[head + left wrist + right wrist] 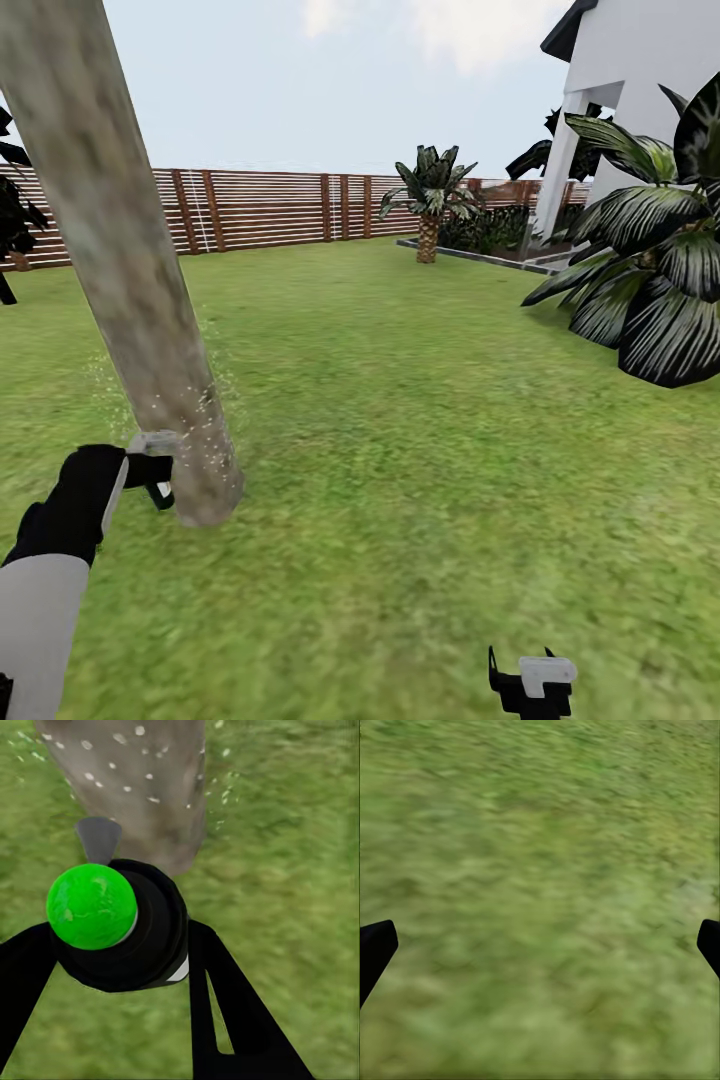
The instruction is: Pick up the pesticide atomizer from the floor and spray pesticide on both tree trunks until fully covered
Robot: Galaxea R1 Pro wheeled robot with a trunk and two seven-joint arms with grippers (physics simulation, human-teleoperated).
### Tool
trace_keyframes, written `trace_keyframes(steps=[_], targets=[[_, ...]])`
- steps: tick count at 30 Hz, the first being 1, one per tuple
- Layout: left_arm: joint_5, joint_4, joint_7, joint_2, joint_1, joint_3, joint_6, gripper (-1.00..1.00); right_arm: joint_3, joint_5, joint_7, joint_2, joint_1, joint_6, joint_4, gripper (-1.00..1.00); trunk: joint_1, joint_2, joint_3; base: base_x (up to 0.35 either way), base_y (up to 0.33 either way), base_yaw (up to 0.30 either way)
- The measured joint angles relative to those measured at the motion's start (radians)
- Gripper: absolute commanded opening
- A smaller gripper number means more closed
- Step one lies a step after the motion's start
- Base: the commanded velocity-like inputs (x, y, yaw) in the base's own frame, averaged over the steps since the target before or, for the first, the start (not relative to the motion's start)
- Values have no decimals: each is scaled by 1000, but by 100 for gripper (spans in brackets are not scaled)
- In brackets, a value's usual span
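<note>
Head view: the left gripper (150,470), at 8 o'clock, pinches the pesticide atomizer (160,492) just beside the base of the leaning tree trunk (120,260). White pesticide (205,415) specks dot the lower trunk. Left wrist view: the fingers (225,1005) clasp the black bottle (142,937), its green spot (91,906) facing the camera. The right gripper (530,685), at 5 o'clock, hangs spread over the grass (420,420).

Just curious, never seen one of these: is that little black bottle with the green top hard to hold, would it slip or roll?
The pesticide atomizer looks rigid and probably light, a small bottle in the left gripper. Its round, smooth-looking body could twist or slip between the jaws, and would likely roll on the grass.
</note>
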Motion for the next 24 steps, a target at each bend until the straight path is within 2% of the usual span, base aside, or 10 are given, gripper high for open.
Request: trace_keyframes(steps=[1, 3, 4, 9, 11, 15, 17, 20, 23, 24], targets=[[-10, 0, -1, 19, -7, 4, 3, -100, 0, 0, 0, 0, 0, 0, 0, 100, 0, 0, 0, 0, 0, 0], [-17, 2, -1, 94, -2, 4, 4, -100, 1, 0, 0, 0, 0, 0, 0, 100, 0, 0, 0, 0, 0, 0], [-4, 0, -1, 99, 2, -2, 6, -100, 1, 0, 0, 1, 0, 0, 0, 100, 0, 0, 0, 0, 0, 0], [6, -3, 0, 29, -11, -15, 13, -100, 1, 0, 0, 1, 0, 0, 0, 100, 0, 0, 0, 0, 0, 0], [3, -4, 0, 16, -26, -18, 19, -100, 0, 0, 0, 0, 0, 0, 0, 100, 0, 0, 0, 0, 0, 0], [-17, -2, 1, 40, -28, -12, 52, -100, 1, 0, 0, 0, 0, 1, 0, 100, 0, 0, 0, 0, 0, 0], [-22, -2, 1, 83, -26, -11, 55, -100, 0, 0, 0, 0, 0, 1, 0, 100, 0, 0, 0, 0, 0, 0], [-5, -3, 1, 92, -22, -19, 57, -100, 1, 0, 0, 1, 0, 1, 0, 100, 0, 0, 0, 0, 0, 0], [14, -5, 2, 11, -38, -47, 61, -100, 1, 0, 0, 1, 0, 1, 0, 100, 0, 0, 0, 0, 0, 0], [6, -5, 2, 0, -50, -50, 62, -100, 0, 0, 0, 1, 0, 1, 0, 100, 0, 0, 0, 0, 0, 0]])
